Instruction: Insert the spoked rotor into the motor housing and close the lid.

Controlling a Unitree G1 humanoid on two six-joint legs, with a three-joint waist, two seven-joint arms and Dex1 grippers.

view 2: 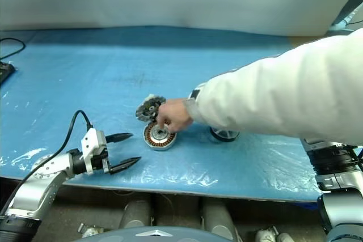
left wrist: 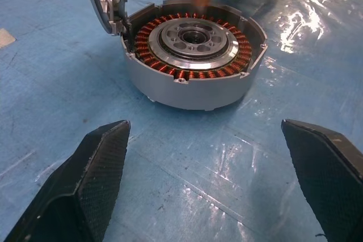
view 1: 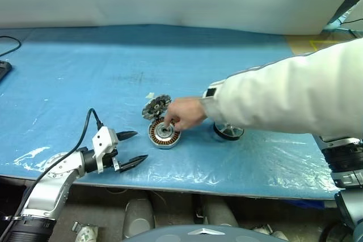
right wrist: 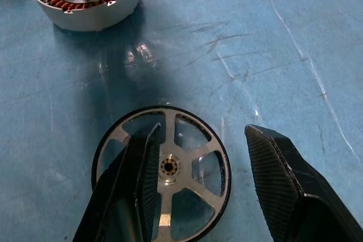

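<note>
One wrist view shows spoked rotor (right wrist: 161, 168) under parted right tool (right wrist: 198, 185).

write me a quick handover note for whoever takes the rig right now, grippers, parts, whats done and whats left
Left gripper: open, holding nothing, hovering low over the blue mat, pointed at the motor housing.
Right gripper: jaws apart just above the spoked rotor, one finger over its spokes; nothing gripped.
A person's hand reaches in from the right, fingers on the motor housing's hub.
The motor housing sits open, windings up. The lid leans tilted against its far left edge. The spoked rotor lies flat on the mat to the right of the motor housing.
Done: nothing inserted.
Left: wait for the hand to clear, grasp the spoked rotor, seat it in the motor housing, close the lid.
</note>
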